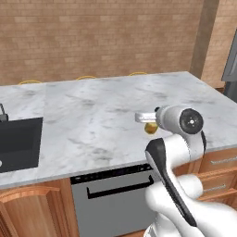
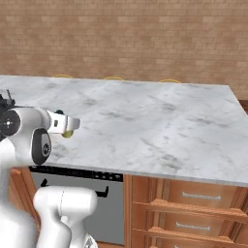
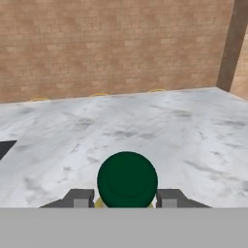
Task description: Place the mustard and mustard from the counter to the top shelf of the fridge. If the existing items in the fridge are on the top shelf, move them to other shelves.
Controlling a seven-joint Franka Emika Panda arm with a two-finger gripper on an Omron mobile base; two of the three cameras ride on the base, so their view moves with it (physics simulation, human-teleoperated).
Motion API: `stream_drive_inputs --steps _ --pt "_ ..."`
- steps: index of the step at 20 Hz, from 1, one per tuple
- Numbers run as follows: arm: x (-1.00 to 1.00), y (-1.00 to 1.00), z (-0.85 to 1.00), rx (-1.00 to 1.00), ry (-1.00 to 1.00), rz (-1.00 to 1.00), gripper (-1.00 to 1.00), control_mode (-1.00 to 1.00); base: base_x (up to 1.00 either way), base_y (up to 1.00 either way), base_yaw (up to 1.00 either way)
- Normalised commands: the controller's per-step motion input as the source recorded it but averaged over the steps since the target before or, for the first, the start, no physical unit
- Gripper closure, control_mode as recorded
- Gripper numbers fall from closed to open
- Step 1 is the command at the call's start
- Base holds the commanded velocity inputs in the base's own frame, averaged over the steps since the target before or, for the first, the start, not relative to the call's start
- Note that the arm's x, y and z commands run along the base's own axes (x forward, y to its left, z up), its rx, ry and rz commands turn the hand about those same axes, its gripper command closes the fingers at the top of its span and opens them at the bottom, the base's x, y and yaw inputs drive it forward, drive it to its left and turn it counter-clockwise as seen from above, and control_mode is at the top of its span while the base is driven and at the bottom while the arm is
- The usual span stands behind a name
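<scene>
mustard bottle clamped in the gripper, above the counter

mustard bottle (image 3: 127, 180) sits right between my two fingertips in the hand view, seen cap-first: a round dark green cap fills the middle, with a thin rim of yellow body showing beneath it. the fingers (image 3: 81, 198) press in on either side of the bottle, so i read the gripper (image 3: 126, 198) as closed on it. in the left base view i catch a small patch of the bottle's yellow (image 1: 151, 128) just under the pale hand, and in the right base view another yellow sliver (image 2: 68, 133) under the hand's tip.

the gripper (image 1: 144, 120) is held level, out over the near part of the counter (image 1: 92, 120), not far from its front edge; whether the bottle touches the slab i cannot tell.

the counter is a broad white-grey veined marble slab with wooden cabinet fronts below. a dark sink (image 1: 18, 143) is set into it at the left of the left base view. a grey dishwasher front (image 1: 111, 194) with a black handle stands under the edge, and wooden drawers (image 2: 193, 208) with metal pulls sit beside it. a brick wall (image 3: 111, 48) runs behind. a grey appliance edge (image 1: 231, 65) shows at the far right of the left base view.
</scene>
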Motion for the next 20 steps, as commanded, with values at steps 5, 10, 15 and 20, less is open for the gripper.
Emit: stream_drive_inputs --steps 5,10,15,20 --pt "-1.0 -0.1 1.0 0.0 0.01 0.0 1.0 -1.0 0.0 0.0 0.0" --pt "-0.98 -0.08 0.64 -0.03 -0.02 0.0 1.0 -1.0 0.0 0.0 0.0" --pt "-0.53 -0.01 0.03 0.0 -0.18 0.0 1.0 -1.0 0.0 0.0 0.0" --pt "-0.09 -0.08 0.0 0.0 0.0 0.0 1.0 -1.0 0.0 0.0 0.0"
